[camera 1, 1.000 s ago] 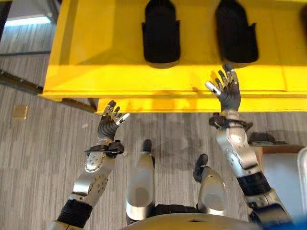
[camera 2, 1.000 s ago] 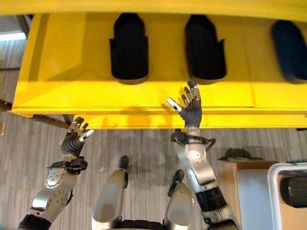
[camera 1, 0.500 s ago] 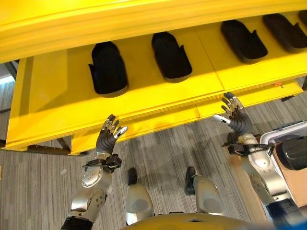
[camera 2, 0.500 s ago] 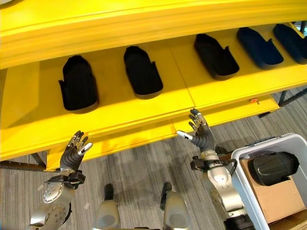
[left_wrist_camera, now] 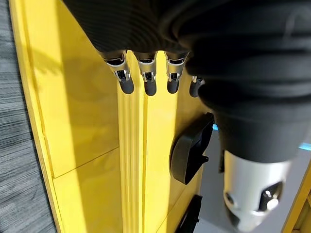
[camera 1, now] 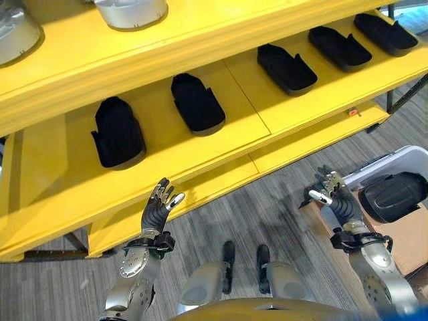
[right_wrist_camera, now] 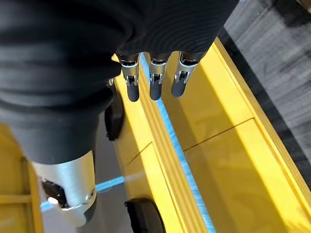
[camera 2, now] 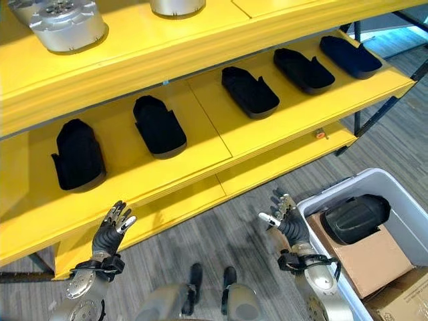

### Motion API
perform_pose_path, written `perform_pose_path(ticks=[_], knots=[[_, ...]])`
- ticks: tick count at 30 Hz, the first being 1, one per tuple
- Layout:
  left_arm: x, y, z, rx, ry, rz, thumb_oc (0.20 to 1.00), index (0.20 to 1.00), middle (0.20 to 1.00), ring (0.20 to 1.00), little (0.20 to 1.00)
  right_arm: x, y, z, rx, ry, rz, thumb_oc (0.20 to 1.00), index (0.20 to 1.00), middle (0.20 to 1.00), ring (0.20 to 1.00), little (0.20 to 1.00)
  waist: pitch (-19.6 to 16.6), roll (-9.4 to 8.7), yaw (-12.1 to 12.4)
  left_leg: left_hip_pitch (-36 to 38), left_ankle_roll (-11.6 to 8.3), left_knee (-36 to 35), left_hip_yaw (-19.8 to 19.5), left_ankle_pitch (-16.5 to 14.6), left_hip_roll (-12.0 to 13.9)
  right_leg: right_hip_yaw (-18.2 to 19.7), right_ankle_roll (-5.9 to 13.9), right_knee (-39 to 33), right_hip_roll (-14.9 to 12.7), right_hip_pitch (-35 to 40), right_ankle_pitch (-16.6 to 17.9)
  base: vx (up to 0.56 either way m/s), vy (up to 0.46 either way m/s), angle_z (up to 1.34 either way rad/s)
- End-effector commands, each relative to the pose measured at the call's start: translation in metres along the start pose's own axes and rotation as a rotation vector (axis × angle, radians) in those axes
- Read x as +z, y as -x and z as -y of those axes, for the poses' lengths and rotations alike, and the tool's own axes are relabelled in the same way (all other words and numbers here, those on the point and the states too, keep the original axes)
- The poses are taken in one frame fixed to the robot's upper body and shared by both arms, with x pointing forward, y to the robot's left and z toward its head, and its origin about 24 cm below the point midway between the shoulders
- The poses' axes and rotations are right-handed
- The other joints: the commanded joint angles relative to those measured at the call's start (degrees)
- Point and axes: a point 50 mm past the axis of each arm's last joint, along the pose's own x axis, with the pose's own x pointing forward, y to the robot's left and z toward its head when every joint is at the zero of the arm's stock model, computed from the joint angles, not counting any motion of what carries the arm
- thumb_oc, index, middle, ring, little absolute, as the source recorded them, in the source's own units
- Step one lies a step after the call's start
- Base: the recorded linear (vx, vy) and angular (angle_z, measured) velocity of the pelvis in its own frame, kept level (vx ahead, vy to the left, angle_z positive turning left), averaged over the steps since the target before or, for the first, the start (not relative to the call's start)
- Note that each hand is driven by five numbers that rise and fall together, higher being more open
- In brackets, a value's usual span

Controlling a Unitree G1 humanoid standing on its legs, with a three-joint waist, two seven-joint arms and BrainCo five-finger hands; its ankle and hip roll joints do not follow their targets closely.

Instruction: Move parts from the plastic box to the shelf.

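Yellow shelf ran across the scene in tiers. The middle tier carried a row of black parts; the top tier held round silver metal parts. The lowest tier sat bare just above the grey floor.

White plastic box stood low on the robot's right, partly cut off by the frame edge. One black part lay in it, resting against a brown cardboard piece. That was the task's thing, not yet picked.

Left hand was raised in front of the lowest tier, fingers spread apart, holding nothing. In the left wrist view its fingers were straight over the yellow boards. Right hand hung just beside the box's near corner, fingers likewise apart and empty; the right wrist view showed straight fingertips and nothing held.

Judged step: reach into the box for the next part. To do it well, the right hand should probably come over the box wall before dropping and approach the part from above. It should wrap the part across its narrow width, not at the end. Both hands may be needed if it is bulky. Risk: fingers catching the box rim or snagging the cardboard.
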Motion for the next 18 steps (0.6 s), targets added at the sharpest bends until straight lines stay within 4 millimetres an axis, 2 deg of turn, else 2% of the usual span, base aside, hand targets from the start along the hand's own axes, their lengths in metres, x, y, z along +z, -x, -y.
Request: perform_pose_path(ticks=[1, 4, 6, 9, 10, 11, 12, 13, 14, 15, 16, 17, 18], knots=[[0.028, -0.001, 0.002, -0.055, -0.036, 0.138, 1.0, 1.0, 1.0, 1.0, 1.0, 0.022, -0.014, -0.016, 0.088, -0.047, 0.114, 1.0, 1.0, 1.0, 1.0, 1.0, 0.0, -1.09, 0.5, 1.4, -0.83, -5.8, -2.8, 2.7, -0.9, 0.0, 2.95, -9.4, 3.8, 8.2, -0.3, 0.08, 0.118, -1.04], [0.028, -0.004, 0.006, -0.069, -0.034, 0.137, 1.0, 1.0, 1.0, 1.0, 1.0, 0.022, -0.013, -0.019, 0.08, -0.091, 0.121, 1.0, 1.0, 1.0, 1.0, 1.0, -1.0, -1.57, -0.1, 1.7, -0.53, -5.9, -1.1, 2.2, -0.4, -0.2, 3.13, -10.3, 3.1, 8.4, -0.1, 0.06, 0.102, -0.38], [0.025, -0.004, 0.004, -0.06, -0.042, 0.12, 1.0, 1.0, 1.0, 1.0, 1.0, 0.019, -0.012, -0.023, 0.094, -0.114, 0.106, 1.0, 1.0, 1.0, 1.0, 1.0, -1.2, -1.95, -0.3, 3.4, 0.51, -6.7, 0.7, 1.4, -0.1, 2.0, 3.32, -9.3, 3.4, 8.7, -0.1, 0.07, 0.096, -0.28], [0.026, -0.005, 0.004, -0.057, -0.049, 0.121, 1.0, 1.0, 1.0, 1.0, 1.0, 0.017, -0.012, -0.026, 0.103, -0.122, 0.098, 1.0, 1.0, 1.0, 1.0, 1.0, -1.1, -2.1, -0.5, 4.1, 0.93, -6.7, 2.7, 0.6, 0.4, 3.2, 3.61, -8.1, 3.5, 8.4, -0.1, 0.03, 0.096, -0.48], [0.028, -0.006, 0.003, -0.058, -0.054, 0.127, 1.0, 1.0, 1.0, 1.0, 1.0, 0.019, -0.013, -0.026, 0.103, -0.116, 0.103, 1.0, 1.0, 1.0, 1.0, 1.0, -0.7, -2.18, -0.8, 4.0, 1.27, -6.0, 3.6, -0.1, 0.6, 3.5, 3.92, -6.2, 3.6, 7.5, -0.3, -0.03, 0.096, -0.61], [0.029, -0.006, 0.001, -0.053, -0.06, 0.131, 1.0, 1.0, 1.0, 1.0, 1.0, 0.018, -0.013, -0.029, 0.121, -0.111, 0.1, 1.0, 1.0, 1.0, 1.0, 1.0, 0.1, -1.94, -0.6, 4.4, 1.79, -5.4, 6.4, -1.1, 1.6, 2.1, 5.12, -1.7, 3.0, 5.3, -0.6, -0.03, 0.096, -0.6], [0.029, -0.006, 0.001, -0.053, -0.06, 0.131, 1.0, 1.0, 1.0, 1.0, 1.0, 0.018, -0.013, -0.029, 0.121, -0.111, 0.1, 1.0, 1.0, 1.0, 1.0, 1.0, 0.1, -1.97, -0.5, 4.4, 1.8, -5.3, 6.6, -1.2, 1.6, 2.2, 5.14, -1.4, 3.0, 5.1, -0.8, -0.04, 0.098, -0.9], [0.031, -0.006, 0.0, -0.047, -0.066, 0.138, 1.0, 1.0, 1.0, 1.0, 1.0, 0.018, -0.016, -0.032, 0.126, -0.109, 0.1, 1.0, 1.0, 1.0, 1.0, 1.0, 0.9, -1.73, -0.2, 4.9, 1.88, -5.3, 8.6, -1.7, 2.5, -0.8, 6.41, 0.8, 1.1, 3.7, -0.5, -0.05, 0.057, -0.95], [0.033, -0.006, -0.002, -0.033, -0.068, 0.147, 1.0, 1.0, 1.0, 1.0, 1.0, 0.019, -0.019, -0.036, 0.137, -0.103, 0.103, 1.0, 1.0, 1.0, 1.0, 1.0, 1.4, -0.97, 0.8, 5.7, 1.71, -5.8, 10.8, -2.2, 3.8, -6.6, 7.57, 1.7, -2.6, 3.2, -0.5, -0.09, 0.077, -1.73], [0.036, -0.004, -0.005, -0.011, -0.054, 0.164, 1.0, 1.0, 1.0, 1.0, 1.0, 0.019, -0.026, -0.042, 0.152, -0.088, 0.104, 1.0, 1.0, 1.0, 1.0, 1.0, 1.8, 0.67, 1.9, 7.4, 1.03, -7.0, 15.4, -3.1, 6.6, -17.4, 7.71, 1.9, -10.5, 2.3, 1.4, -0.07, 0.042, -1.84], [0.037, -0.004, -0.005, -0.011, -0.053, 0.164, 1.0, 1.0, 1.0, 1.0, 1.0, 0.019, -0.026, -0.042, 0.153, -0.088, 0.104, 1.0, 1.0, 1.0, 1.0, 1.0, 1.9, 0.67, 1.9, 7.5, 1.04, -7.0, 15.4, -3.1, 6.6, -17.4, 7.73, 1.9, -10.5, 2.4, 1.4, 0.0, 0.041, -1.94], [0.036, -0.004, -0.006, -0.004, -0.049, 0.16, 1.0, 1.0, 1.0, 1.0, 1.0, 0.019, -0.028, -0.043, 0.157, -0.085, 0.1, 1.0, 1.0, 1.0, 1.0, 1.0, 1.9, 1.34, 1.7, 8.4, 0.68, -7.6, 16.5, -3.7, 7.6, -18.8, 8.2, 2.5, -12.5, 1.4, 1.9, 0.07, 0.041, -1.44], [0.035, -0.003, -0.007, 0.002, -0.043, 0.158, 1.0, 1.0, 1.0, 1.0, 1.0, 0.02, -0.03, -0.044, 0.168, -0.066, 0.098, 1.0, 1.0, 1.0, 1.0, 1.0, 2.0, 1.65, 2.1, 9.7, 0.45, -8.7, 18.8, -4.2, 8.1, -21.7, 9.53, 0.1, -14.8, 1.3, 3.8, 0.08, 0.021, -1.23]])
